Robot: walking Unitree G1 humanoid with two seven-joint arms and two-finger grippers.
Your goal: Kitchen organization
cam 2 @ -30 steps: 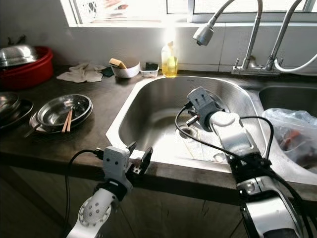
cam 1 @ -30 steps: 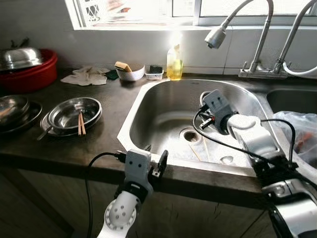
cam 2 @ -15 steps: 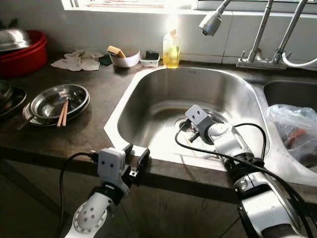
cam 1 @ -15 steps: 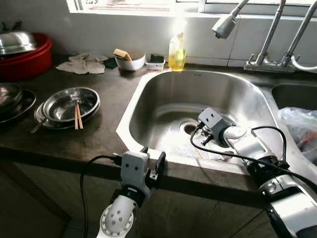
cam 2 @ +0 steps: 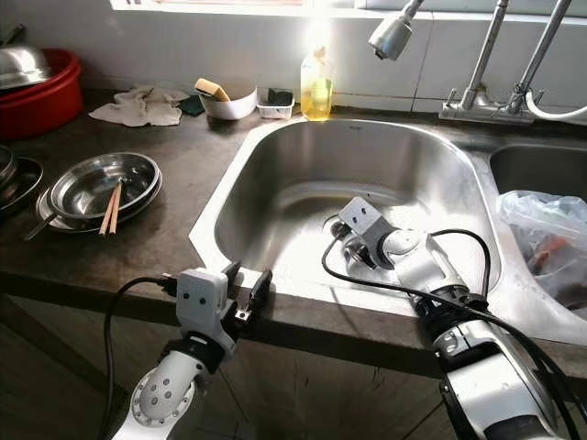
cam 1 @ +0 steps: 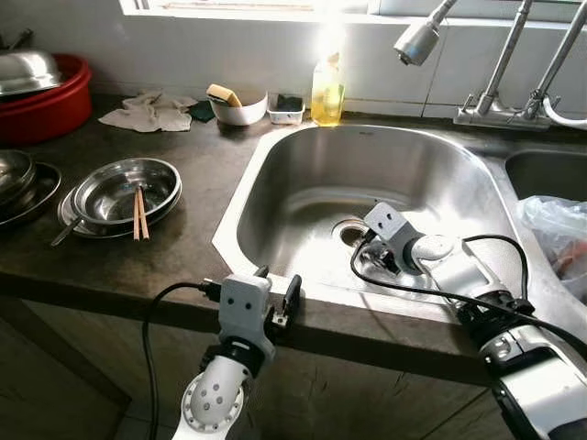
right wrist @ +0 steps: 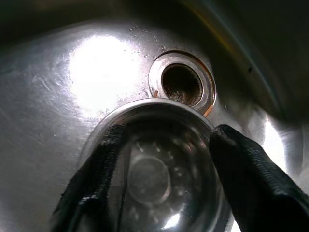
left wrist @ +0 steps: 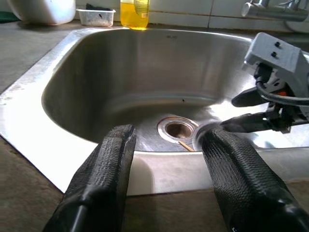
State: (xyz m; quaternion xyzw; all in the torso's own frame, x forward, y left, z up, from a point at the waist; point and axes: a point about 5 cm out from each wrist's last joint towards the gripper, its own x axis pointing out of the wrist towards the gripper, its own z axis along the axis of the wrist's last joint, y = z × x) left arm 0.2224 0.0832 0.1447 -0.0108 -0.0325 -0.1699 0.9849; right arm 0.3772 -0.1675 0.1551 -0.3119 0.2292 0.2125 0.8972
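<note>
The left gripper (cam 1: pixel 275 298) waits, fingers spread and empty, at the sink (cam 1: pixel 266 174) front rim. Inside, beside the drain (right wrist: pixel 182 83), the right gripper (right wrist: pixel 164 159) has its fingers open around a steel bowl (right wrist: pixel 154 169). Next, likely: close on it, then lift it clear.

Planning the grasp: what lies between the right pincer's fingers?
A small round steel bowl on the sink floor, by the drain, in the right wrist view.

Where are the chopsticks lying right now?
In the left eye view, the chopsticks lie in the steel bowl on the counter, left of the sink.
</note>
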